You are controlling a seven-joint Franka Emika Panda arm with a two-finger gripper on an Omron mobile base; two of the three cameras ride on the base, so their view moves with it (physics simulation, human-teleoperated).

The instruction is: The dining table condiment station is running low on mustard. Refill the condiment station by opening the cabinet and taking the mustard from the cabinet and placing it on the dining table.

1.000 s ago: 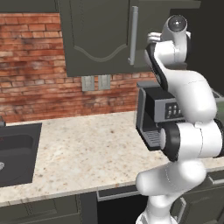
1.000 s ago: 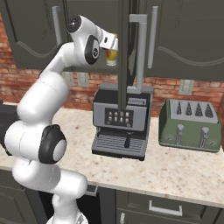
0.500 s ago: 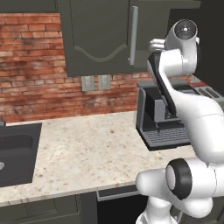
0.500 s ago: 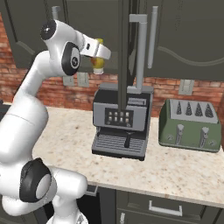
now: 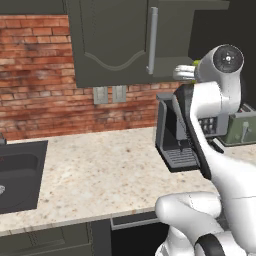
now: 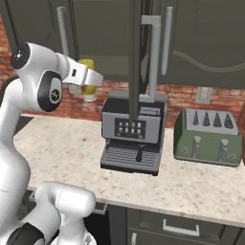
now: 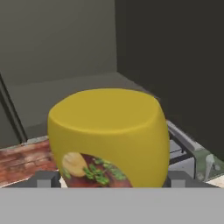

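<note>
The mustard [image 7: 109, 131], a yellow bottle with an orange-red label, sits between my two finger tips in the hand view. My gripper [image 7: 111, 179] is shut on it. From the right base view the gripper [image 6: 91, 79] holds the mustard [image 6: 87, 88] in the air left of the coffee machine, in front of the cabinet [image 6: 201, 43]. One cabinet door [image 6: 136, 48] stands open, edge-on, with its silver handle [image 6: 153, 57]. In the left base view the gripper [image 5: 182, 72] pokes out past the closed cabinet door [image 5: 115, 45]. The dining table is out of view.
A grey coffee machine [image 6: 131, 134] and a green toaster [image 6: 208, 139] stand on the speckled counter [image 5: 100, 175] against the brick wall. A dark sink [image 5: 15, 175] is at the counter's left end. Lower cabinets run under the counter's front edge.
The arm has swung the hand with the mustard away from the open cabinet, leftward and a little lower in the right base view. The grip has held throughout.
</note>
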